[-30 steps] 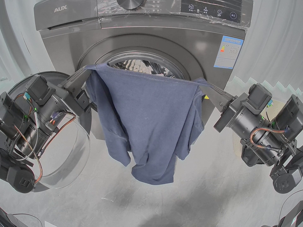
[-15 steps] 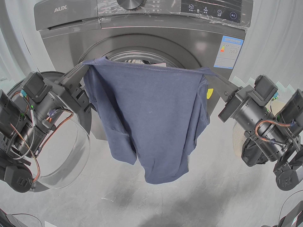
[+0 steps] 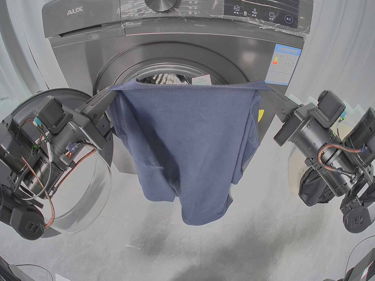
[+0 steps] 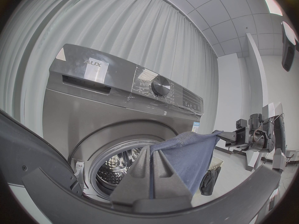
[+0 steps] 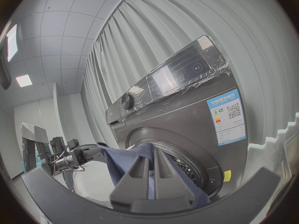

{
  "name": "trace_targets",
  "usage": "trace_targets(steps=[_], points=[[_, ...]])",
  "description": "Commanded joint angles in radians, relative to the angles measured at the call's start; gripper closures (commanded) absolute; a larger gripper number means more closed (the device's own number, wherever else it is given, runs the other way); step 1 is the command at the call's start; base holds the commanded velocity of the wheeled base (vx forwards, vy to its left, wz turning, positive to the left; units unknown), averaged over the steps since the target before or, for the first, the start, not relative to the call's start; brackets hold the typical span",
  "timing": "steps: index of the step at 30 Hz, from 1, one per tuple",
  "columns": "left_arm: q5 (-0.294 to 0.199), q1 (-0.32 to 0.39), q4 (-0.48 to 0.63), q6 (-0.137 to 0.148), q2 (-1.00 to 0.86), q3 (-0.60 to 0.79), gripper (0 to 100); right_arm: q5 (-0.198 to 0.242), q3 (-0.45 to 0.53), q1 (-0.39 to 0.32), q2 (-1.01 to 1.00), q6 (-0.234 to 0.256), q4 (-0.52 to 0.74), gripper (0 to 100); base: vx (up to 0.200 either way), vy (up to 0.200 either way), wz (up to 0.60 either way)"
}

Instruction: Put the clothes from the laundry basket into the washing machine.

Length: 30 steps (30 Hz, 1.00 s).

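Pale curtain (image 3: 343, 40), grey floor (image 3: 156, 246) — left fingers (image 3: 95, 101), right fingers (image 3: 282, 102) clamped on navy shirt (image 3: 187, 137).

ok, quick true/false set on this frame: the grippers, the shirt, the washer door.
1. The left gripper and the right gripper are each shut on a top corner of the navy garment. True.
2. The washing machine has its door closed. False: the door stands open on the robot's left.
3. The navy garment lies inside the drum. False: it hangs spread between the grippers in front of the opening, outside it.
4. A blue label sits on the machine's front, to the robot's right of the opening. True.
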Motion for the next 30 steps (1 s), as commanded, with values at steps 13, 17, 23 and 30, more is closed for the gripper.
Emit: trace_targets(steps=[13,17,23,30], points=[[0.0,-0.183,-0.017,0.042,0.14,-0.029,100,0.005,0.111,0.009,0.092,0.006,-0.007,100,0.0,0.0,0.0],[0.0,-0.18,-0.017,0.04,0.181,-0.113,100,0.013,0.128,0.018,0.178,0.02,-0.016,100,0.0,0.0,0.0],[0.0,-0.17,-0.023,0.034,0.201,-0.144,100,0.01,0.13,0.072,0.225,0.034,-0.018,100,0.0,0.0,0.0],[0.012,-0.172,-0.023,0.034,0.187,-0.153,100,0.01,0.191,0.118,0.29,0.034,-0.016,0,0.0,0.0,0.0]])
